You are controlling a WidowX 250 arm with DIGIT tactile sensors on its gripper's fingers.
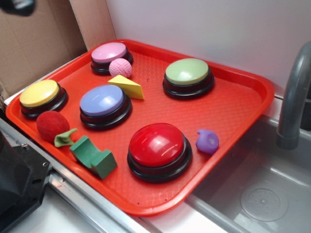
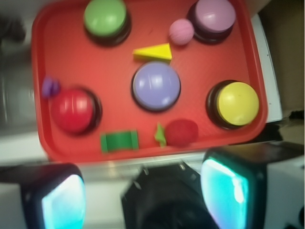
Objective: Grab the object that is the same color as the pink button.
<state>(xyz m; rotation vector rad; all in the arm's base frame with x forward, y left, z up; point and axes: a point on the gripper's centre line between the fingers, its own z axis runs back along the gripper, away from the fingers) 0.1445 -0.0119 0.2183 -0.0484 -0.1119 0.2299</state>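
From the exterior view, I see the pink ball [image 1: 120, 68] touching the pink button [image 1: 110, 57] at the far corner of the red tray [image 1: 233, 104]; I cannot find my hand in this frame. Through the wrist view, the ball [image 2: 181, 31] lies well ahead and slightly right of my hand [image 2: 143, 193], whose fingers [image 2: 62, 202] stand wide apart, holding nothing.

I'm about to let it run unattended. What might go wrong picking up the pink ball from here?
1. The pink ball sits against the pink button, so a finger may hit the button.
2. The yellow wedge lies close beside it and could get bumped.
3. The ball may roll away. The gripper hangs open, off the red tray.
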